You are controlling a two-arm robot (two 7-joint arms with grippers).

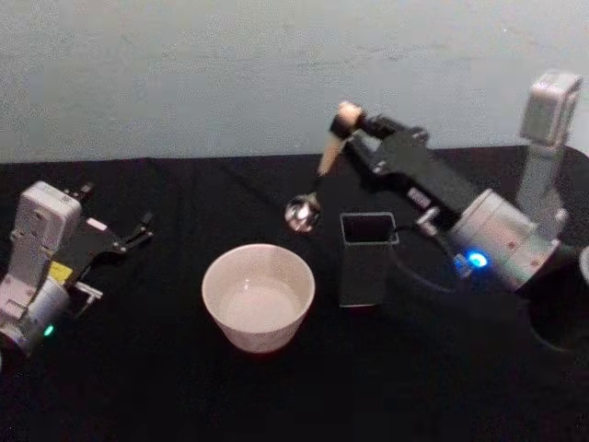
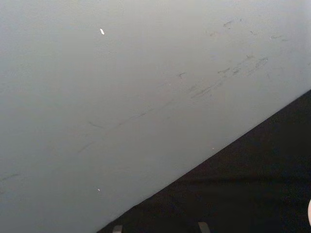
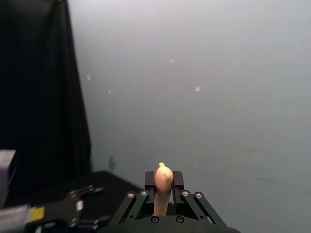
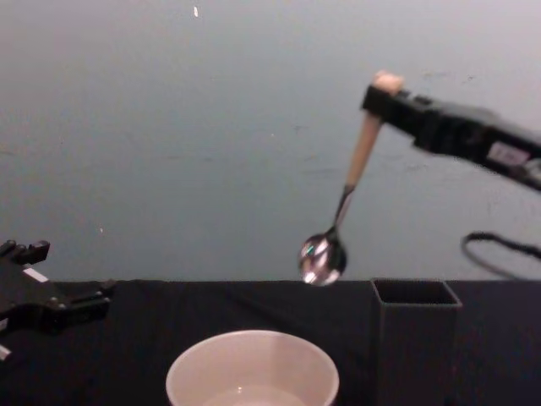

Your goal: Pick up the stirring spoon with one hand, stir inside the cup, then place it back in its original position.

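My right gripper is shut on the bear-head end of the stirring spoon, which it holds in the air. The spoon hangs tilted, its shiny bowl lowest, above the table just behind and right of the cup. In the chest view the spoon slopes down from the gripper, and its bowl hangs well above the cream-white cup. In the right wrist view the beige handle top is pinched between the black fingers. My left gripper rests open at the table's left, away from the cup.
A dark grey square holder box stands just right of the cup, under my right arm; the chest view shows the box too. A black cloth covers the table. A pale wall rises behind it.
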